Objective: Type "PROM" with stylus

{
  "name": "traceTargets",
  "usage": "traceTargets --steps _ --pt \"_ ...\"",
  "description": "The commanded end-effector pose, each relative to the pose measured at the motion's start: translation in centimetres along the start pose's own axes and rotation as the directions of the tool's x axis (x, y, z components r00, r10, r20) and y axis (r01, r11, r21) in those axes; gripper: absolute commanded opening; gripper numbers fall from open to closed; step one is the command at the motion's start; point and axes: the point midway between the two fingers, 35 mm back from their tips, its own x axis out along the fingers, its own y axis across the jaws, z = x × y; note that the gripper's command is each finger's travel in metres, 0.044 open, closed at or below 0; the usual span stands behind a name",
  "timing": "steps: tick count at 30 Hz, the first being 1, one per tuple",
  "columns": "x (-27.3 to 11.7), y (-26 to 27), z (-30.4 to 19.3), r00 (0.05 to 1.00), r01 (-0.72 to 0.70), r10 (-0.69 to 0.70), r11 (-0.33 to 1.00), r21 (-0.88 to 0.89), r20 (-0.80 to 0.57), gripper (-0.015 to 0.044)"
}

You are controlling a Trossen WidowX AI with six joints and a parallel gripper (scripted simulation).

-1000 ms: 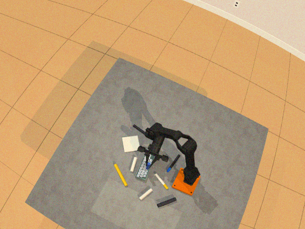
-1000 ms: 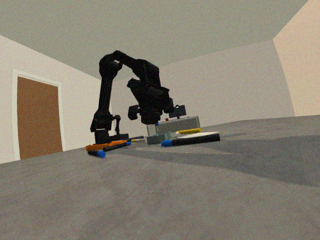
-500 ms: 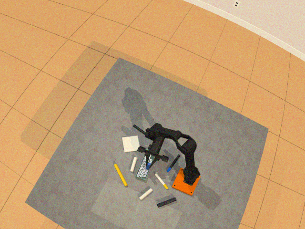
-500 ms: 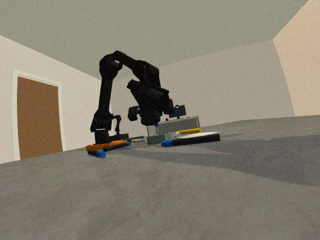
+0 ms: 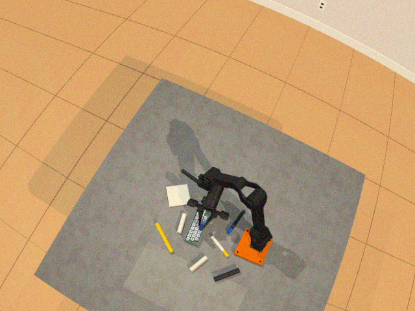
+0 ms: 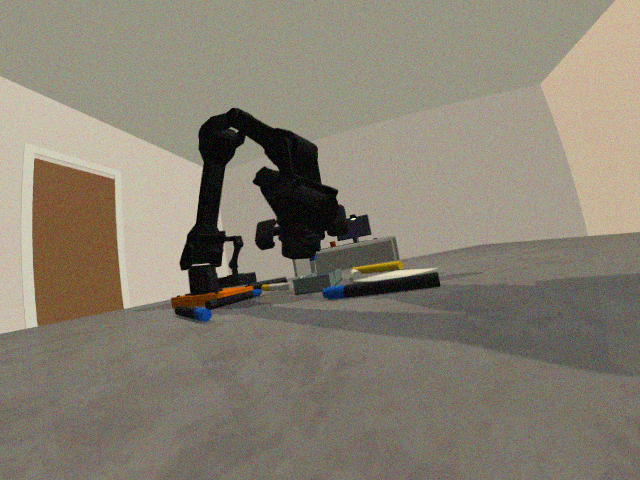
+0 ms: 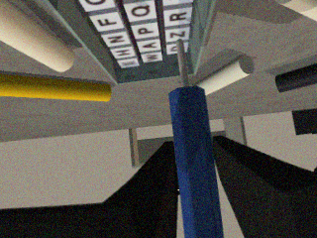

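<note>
My gripper (image 5: 202, 221) (image 7: 193, 147) is shut on the blue stylus (image 5: 201, 225) (image 7: 193, 129), which points away from the fingers with its thin grey tip forward. The keyboard (image 5: 191, 236) (image 6: 316, 283) (image 7: 145, 76) is a green-grey tray with white letter keys, below the gripper. In the wrist view the stylus tip overlaps the column with D, Z and R, at the edge between the D key and the Z key (image 7: 181, 34). Whether the tip touches a key cannot be told. The P key (image 7: 144, 31) is in the middle column. The M and O keys cannot be made out.
A white pad (image 5: 176, 197) lies beyond the keyboard. Around it lie a yellow stick (image 5: 164, 237) (image 7: 54, 88), two white sticks (image 5: 181, 223) (image 5: 198, 264), a white-and-yellow pen (image 5: 218, 243), a black block (image 5: 226, 275) and a black marker (image 5: 238, 219) with a blue end.
</note>
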Motion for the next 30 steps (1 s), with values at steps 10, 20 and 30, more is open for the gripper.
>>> traceTargets --steps 10,20,30 --pt "0.3 -0.1 0.7 1.0 0.003 -0.003 1.0 -0.004 0.004 0.0081" --pt "0.5 -0.1 0.9 1.0 0.003 -0.003 1.0 -0.004 0.004 0.0081" --pt "0.7 -0.1 1.3 1.0 0.003 -0.003 1.0 -0.004 0.004 0.0081"
